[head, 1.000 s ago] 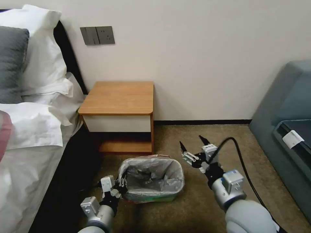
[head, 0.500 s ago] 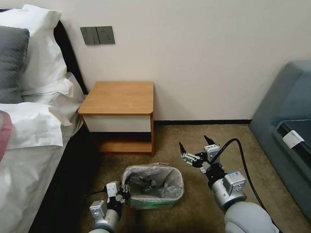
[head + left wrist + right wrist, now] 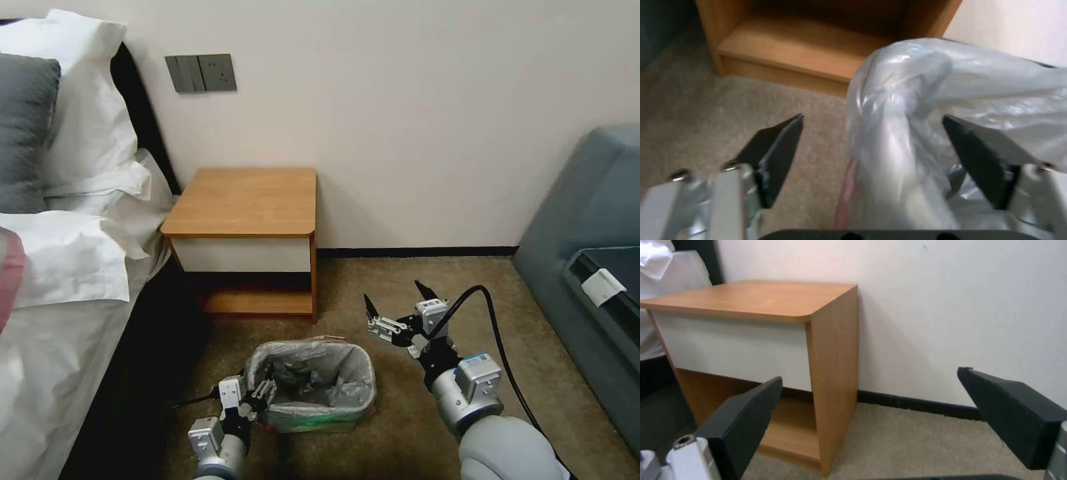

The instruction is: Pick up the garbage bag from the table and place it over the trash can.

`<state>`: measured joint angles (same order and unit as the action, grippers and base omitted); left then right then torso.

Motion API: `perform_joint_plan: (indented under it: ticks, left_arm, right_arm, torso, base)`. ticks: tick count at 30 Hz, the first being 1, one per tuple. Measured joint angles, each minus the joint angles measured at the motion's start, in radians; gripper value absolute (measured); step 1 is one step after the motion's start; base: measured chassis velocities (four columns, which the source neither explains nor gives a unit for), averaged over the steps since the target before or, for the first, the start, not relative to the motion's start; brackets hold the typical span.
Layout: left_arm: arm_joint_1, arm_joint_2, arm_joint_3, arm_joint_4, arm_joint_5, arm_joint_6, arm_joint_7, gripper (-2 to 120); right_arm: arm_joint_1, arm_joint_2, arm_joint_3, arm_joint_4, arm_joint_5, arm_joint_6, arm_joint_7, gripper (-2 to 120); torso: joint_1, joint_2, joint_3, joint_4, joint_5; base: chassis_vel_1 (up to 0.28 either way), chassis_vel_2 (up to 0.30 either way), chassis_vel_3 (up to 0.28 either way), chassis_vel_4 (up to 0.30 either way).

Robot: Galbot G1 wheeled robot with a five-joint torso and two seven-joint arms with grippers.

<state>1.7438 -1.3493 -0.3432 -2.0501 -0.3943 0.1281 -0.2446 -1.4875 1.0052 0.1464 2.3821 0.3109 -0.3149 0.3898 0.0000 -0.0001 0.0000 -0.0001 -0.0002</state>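
The garbage bag [image 3: 313, 373], grey and crinkly, lines the trash can [image 3: 313, 420] on the carpet in front of the table [image 3: 247, 200]; a pinkish edge shows at the far rim. My left gripper [image 3: 261, 392] is at the can's left rim. In the left wrist view its jaws [image 3: 872, 117] stand open, one on each side of the bag-covered rim [image 3: 916, 110]. My right gripper [image 3: 392, 291] hovers open and holds nothing, above and to the right of the can. The right wrist view has it [image 3: 870, 375] facing the table [image 3: 751, 300].
A bed with white pillows [image 3: 73, 200] runs along the left. A grey sofa [image 3: 593, 267] stands at the right. A black cable [image 3: 493, 320] loops from the right wrist. Bare carpet [image 3: 413, 413] lies right of the can.
My left gripper has drawn back toward me along the can's left rim, and the can with its bag has shifted slightly nearer. The right gripper drifted slightly left.
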Motion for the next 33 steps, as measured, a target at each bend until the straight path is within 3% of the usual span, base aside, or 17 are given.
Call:
perform_joint_plan:
  ticks: [4,9,13,14,17,22,25,33]
  left_arm:
    - [0.013,0.004,-0.02,-0.024,0.038,-0.014,0.001,97]
    - [0.028,0.005,-0.065,-0.062,0.071,-0.04,0.016,100]
    - [0.042,0.009,-0.187,-0.078,0.16,-0.162,0.051,100]
    - [0.042,0.009,-0.187,-0.078,0.16,-0.162,0.051,100]
    - [0.059,0.007,-0.264,-0.098,0.185,-0.232,0.065,100]
    - [0.098,-0.007,-0.283,-0.146,0.188,-0.275,0.132,100]
    - [0.139,-0.013,-0.293,-0.179,0.194,-0.311,0.175,100]
    - [0.284,-0.033,-0.292,-0.234,0.198,-0.376,0.187,100]
  right_arm:
    - [-0.014,0.004,0.005,0.006,0.0,0.012,0.0,100]
    - [-0.045,0.023,0.023,0.0,-0.003,0.061,-0.016,100]
    - [-0.127,0.092,0.078,-0.077,-0.063,0.219,-0.094,100]
    - [-0.127,0.092,0.078,-0.077,-0.063,0.219,-0.094,100]
    - [-0.182,0.135,0.114,-0.142,-0.112,0.346,-0.132,100]
    - [-0.25,0.19,0.165,-0.181,-0.146,0.455,-0.18,100]
    - [-0.334,0.26,0.244,-0.2,-0.183,0.549,-0.223,100]
    - [-0.444,0.328,0.279,-0.212,-0.224,0.692,-0.235,100]
  torso:
    - [0.0,0.0,0.0,0.0,0.0]
    - [0.0,0.0,0.0,0.0001,0.0001]
    - [0.0,0.0,0.0,0.0,0.0003]
    - [0.0,0.0,0.0,0.0,0.0003]
    - [0.0,0.0,0.0,0.0002,0.0003]
    - [0.0,0.0,0.0,0.0001,0.0004]
    - [0.0,0.0,0.0,-0.0002,0.0001]
    - [0.0,0.0,0.0,0.0001,0.0002]
  base:
    - [0.0,0.0,0.0,0.0]
    - [0.0,0.0,0.0,0.0]
    - [0.0,0.0,0.0,0.0]
    - [0.0,0.0,0.0,0.0]
    - [0.0,0.0,0.0,0.0]
    - [0.0,0.0,0.0,0.0]
    - [0.0,0.0,0.0,0.0]
    - [0.0,0.0,0.0,0.0]
